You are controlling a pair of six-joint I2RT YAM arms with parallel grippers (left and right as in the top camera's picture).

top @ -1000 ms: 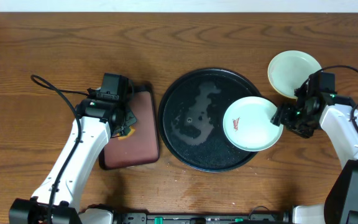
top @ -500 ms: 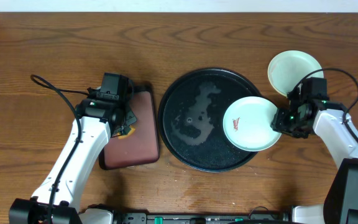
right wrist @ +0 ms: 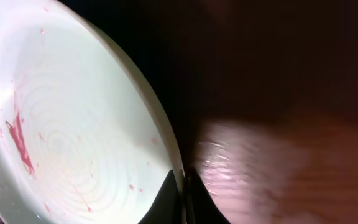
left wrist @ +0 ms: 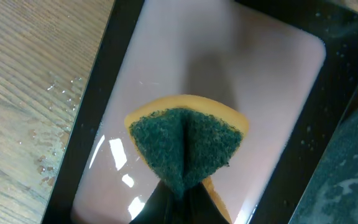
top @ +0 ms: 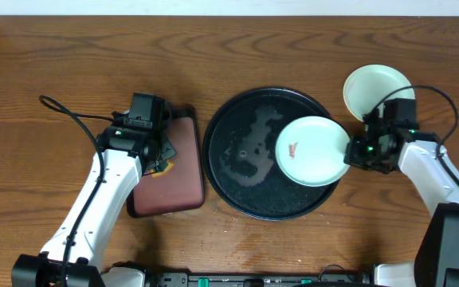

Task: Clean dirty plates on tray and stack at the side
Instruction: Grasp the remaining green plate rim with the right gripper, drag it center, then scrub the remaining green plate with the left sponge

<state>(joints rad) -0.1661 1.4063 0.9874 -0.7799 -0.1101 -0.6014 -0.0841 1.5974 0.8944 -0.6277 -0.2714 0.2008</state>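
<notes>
A pale mint plate [top: 311, 151] with a reddish smear [right wrist: 17, 140] hangs tilted over the right side of the round black tray [top: 237, 151]. My right gripper [top: 355, 150] is shut on its right rim, the rim pinched between both fingers in the right wrist view [right wrist: 182, 193]. A second pale plate [top: 373, 89] rests on the table to the tray's upper right. My left gripper [top: 156, 163] is shut on a folded sponge [left wrist: 185, 146], green scrub side out with a yellow edge, held over the maroon tray [left wrist: 229, 74].
The small rectangular maroon tray [top: 178, 191] with a black rim lies left of the round tray. Water film marks the round tray's floor [top: 253, 147]. Droplets sit on the wood [left wrist: 55, 106] beside the maroon tray. A black cable [top: 66, 112] loops over the left arm.
My right gripper closed on the mint plate's rim and moved it leftward, tilting it over the tray. The left arm and sponge have stayed still.
</notes>
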